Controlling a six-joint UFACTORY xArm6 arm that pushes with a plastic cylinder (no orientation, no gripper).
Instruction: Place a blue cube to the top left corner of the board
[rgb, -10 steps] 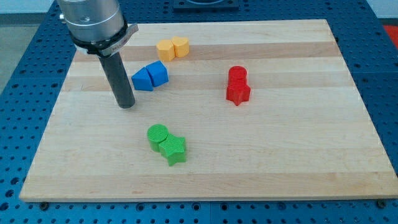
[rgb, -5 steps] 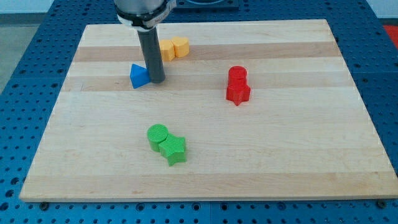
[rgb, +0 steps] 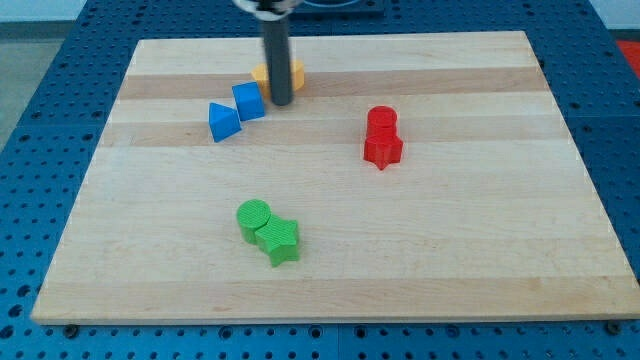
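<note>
A blue cube (rgb: 249, 101) lies on the wooden board (rgb: 420, 240) at the upper left of its middle, touching a blue triangular block (rgb: 222, 122) just below and to its left. My tip (rgb: 281, 103) stands just to the right of the blue cube, close to it; contact cannot be told. The rod rises out of the view's top and hides part of the yellow blocks behind it.
Two yellow blocks (rgb: 292, 73) sit just above my tip, partly hidden by the rod. A red cylinder just behind a red star-like block (rgb: 382, 136) stands to the right. A green cylinder and a green star-like block (rgb: 268, 232) lie below the middle.
My tip moved from the left of the blue blocks, past them, up and to the right of the cube. The cube has turned and sits slightly higher; the triangular block now shows fully.
</note>
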